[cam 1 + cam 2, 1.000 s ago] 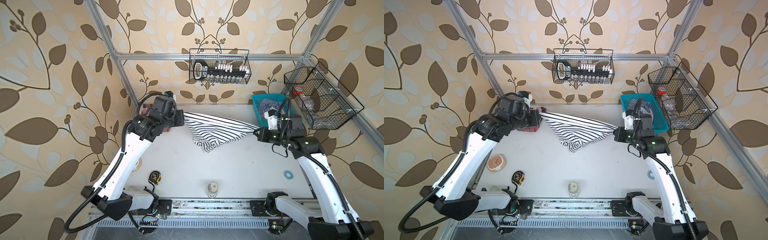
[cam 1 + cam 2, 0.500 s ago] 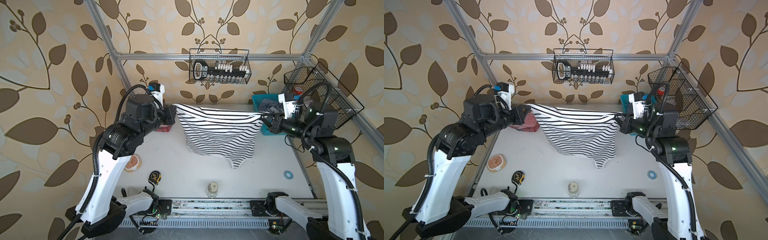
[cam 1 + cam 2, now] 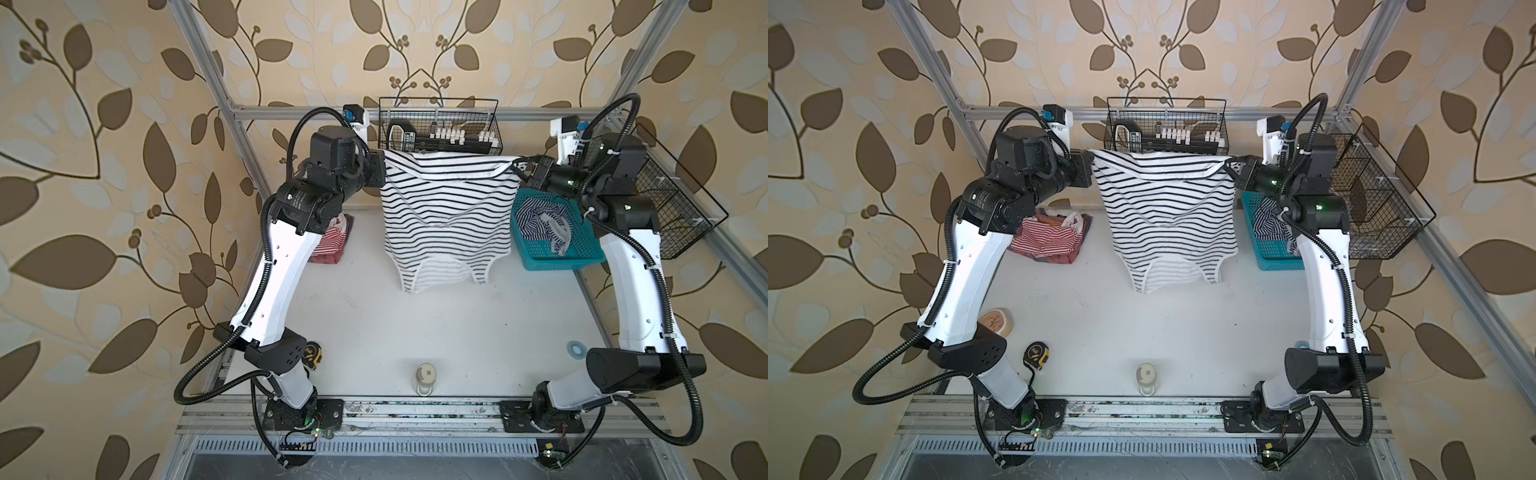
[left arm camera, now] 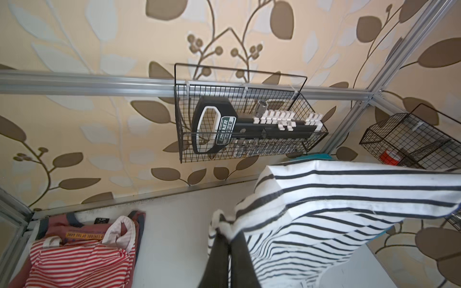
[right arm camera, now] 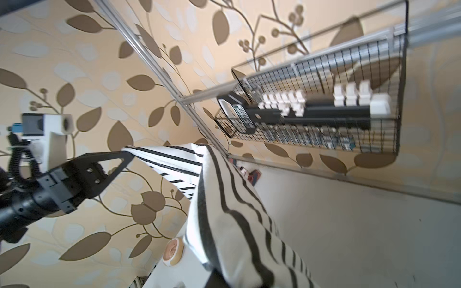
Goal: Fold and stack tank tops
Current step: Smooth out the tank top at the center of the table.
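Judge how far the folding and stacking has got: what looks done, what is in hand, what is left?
Done, apparently: the red-and-white top lies roughly folded on the table. In hand: the left hand and right hand, both shut, hold the black-striped top spread in the air, unfolded. Left: fold and stack it, then the navy-striped top crumpled in the blue basket.

The white table (image 3: pixel 415 324) is carrying a red-and-white tank top (image 3: pixel 1046 243), which is lying roughly folded in the far left corner, partly over a maroon garment (image 4: pixel 57 229). A teal perforated basket (image 3: pixel 552 257) is sitting in the far right corner. A tan disc (image 3: pixel 994 322) and a black-and-yellow tape measure (image 3: pixel 1036 355) are lying along the left edge. A small pale bottle (image 3: pixel 424 376) is sitting mid near edge, and a blue ring (image 3: pixel 576 347) is lying by the right edge
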`<state>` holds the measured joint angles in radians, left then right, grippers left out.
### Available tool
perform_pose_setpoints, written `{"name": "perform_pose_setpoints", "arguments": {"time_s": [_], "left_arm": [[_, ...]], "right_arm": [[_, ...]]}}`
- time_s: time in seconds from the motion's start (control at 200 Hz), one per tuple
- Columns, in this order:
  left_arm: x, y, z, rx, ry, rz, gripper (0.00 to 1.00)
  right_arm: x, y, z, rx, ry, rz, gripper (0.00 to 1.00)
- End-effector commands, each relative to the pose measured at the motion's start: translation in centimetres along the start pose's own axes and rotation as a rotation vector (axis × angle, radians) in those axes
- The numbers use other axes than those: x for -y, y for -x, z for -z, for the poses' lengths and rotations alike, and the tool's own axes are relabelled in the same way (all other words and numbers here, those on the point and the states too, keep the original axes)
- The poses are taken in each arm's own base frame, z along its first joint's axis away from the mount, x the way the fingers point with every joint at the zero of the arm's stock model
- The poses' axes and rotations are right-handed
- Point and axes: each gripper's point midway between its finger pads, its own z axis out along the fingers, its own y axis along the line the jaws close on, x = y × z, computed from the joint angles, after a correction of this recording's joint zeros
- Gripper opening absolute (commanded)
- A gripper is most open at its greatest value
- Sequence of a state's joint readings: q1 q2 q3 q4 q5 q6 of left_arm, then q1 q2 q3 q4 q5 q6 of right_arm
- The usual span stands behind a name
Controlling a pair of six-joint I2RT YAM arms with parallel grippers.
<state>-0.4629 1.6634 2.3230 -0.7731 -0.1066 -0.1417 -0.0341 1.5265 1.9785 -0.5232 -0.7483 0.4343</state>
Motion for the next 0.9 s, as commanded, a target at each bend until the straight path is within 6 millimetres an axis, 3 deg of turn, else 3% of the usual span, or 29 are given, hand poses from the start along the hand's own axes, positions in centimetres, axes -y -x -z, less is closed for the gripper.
{"name": "perform_pose_setpoints", "arguments": {"time_s": [0.0,0.03,0.06,0.08,0.14,0.365,0.475,0.585,0.705,0.87,0.895], "left_arm": [[0.3,2.5,3.7,0.137,-0.05,-0.037,0.0],[0.3,1.5,3.7,0.129,-0.059,-0.037,0.0],[0.1,-0.7,2.6,0.086,-0.063,-0.034,0.0],[0.1,-1.0,3.5,0.091,-0.072,-0.031,0.0],[-0.1,-4.6,3.1,0.02,-0.089,-0.006,0.0],[-0.5,-21.4,2.3,-0.368,-0.153,0.239,0.0],[-1.1,-27.5,3.5,-0.533,-0.122,0.323,0.0],[-1.6,-31.6,5.1,-0.651,-0.096,0.368,0.0],[-1.8,-35.3,6.6,-0.776,-0.077,0.389,0.0],[-1.2,-38.8,8.8,-0.918,-0.085,0.414,0.0],[-1.0,-39.1,9.1,-0.929,-0.086,0.413,0.09]], "right_arm": [[-1.8,-0.5,0.7,-0.005,0.083,0.034,0.0],[-1.3,-1.6,0.7,-0.023,0.076,0.025,0.0],[-0.6,-3.1,0.7,-0.042,0.068,0.011,0.0],[-0.3,-3.9,0.8,-0.051,0.063,0.003,0.0],[0.9,-7.0,1.0,-0.096,0.042,-0.026,0.0],[6.3,-22.3,3.6,-0.307,-0.113,-0.252,0.0],[7.9,-29.0,5.5,-0.433,-0.196,-0.343,0.0],[8.8,-32.9,7.2,-0.513,-0.265,-0.385,0.0],[10.4,-35.9,9.2,-0.617,-0.388,-0.397,0.01],[11.1,-38.1,10.9,-0.709,-0.472,-0.425,0.09],[11.2,-38.2,11.1,-0.71,-0.483,-0.424,0.15]]}}
